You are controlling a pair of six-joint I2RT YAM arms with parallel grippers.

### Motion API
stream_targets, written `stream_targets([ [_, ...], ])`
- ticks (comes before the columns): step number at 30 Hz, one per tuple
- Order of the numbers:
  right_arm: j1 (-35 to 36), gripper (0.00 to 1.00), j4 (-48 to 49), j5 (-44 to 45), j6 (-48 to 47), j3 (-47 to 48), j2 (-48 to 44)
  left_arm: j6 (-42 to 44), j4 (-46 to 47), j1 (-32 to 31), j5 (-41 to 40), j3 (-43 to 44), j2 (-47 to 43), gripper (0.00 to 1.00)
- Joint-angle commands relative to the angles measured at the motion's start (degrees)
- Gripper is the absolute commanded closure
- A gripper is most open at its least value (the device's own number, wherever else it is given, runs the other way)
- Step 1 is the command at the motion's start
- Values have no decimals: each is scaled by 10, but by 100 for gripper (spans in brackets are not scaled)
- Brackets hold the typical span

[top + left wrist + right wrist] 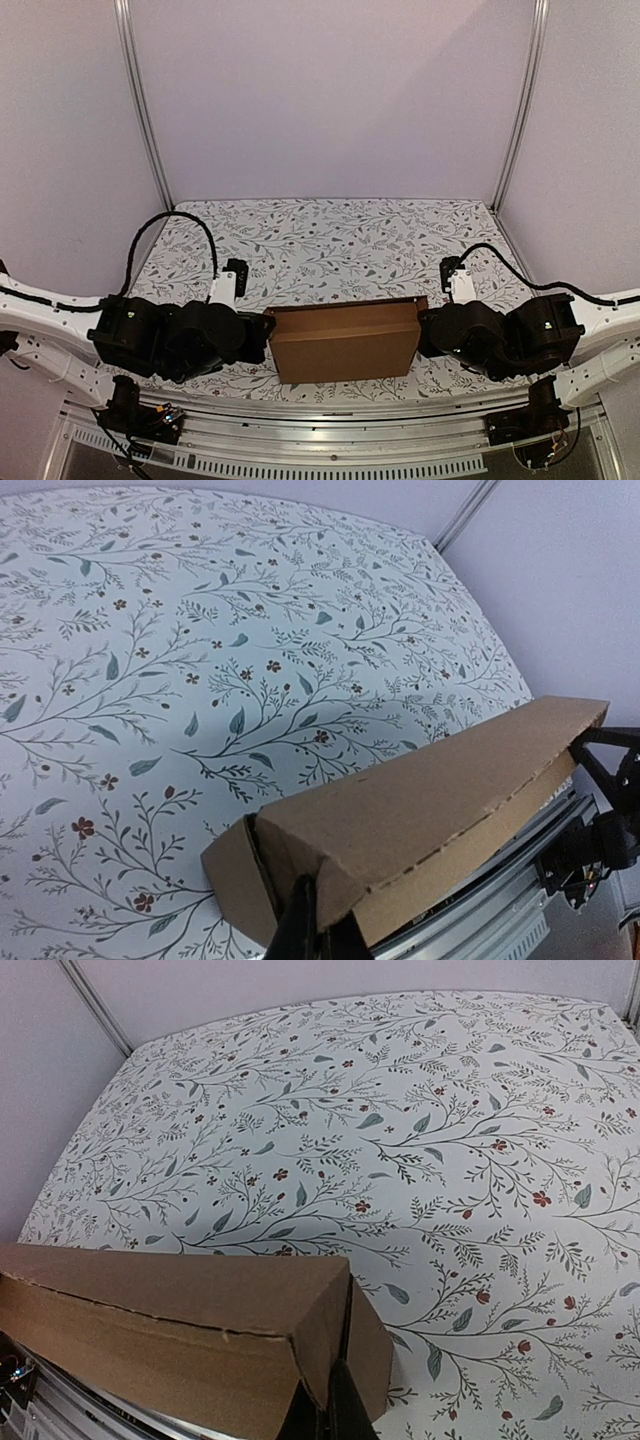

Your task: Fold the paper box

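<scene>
One table (330, 225), one paper box (345, 340), two grippers.
Above the table (leaf-and-flower print) is the single brown box, folded up and held in the air lengthwise over the middle of the table's near edge. Low over that edge sit the left gripper (268, 333), left of middle, and the right gripper (425, 330), right of middle. Each has its fingers pressed together on a box end.
</scene>
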Motion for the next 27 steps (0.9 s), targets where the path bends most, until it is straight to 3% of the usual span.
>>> stream_targets([
  [1,12,100,-61,-173,12,-47,46,-2,-219,-26,131,-24,5,100],
  [14,13,98,-60,-165,14,-50,44,-6,-267,-21,109,-6,-17,100],
  [27,12,61,-69,-122,-33,-3,-7,16,-222,-20,121,9,39,100],
])
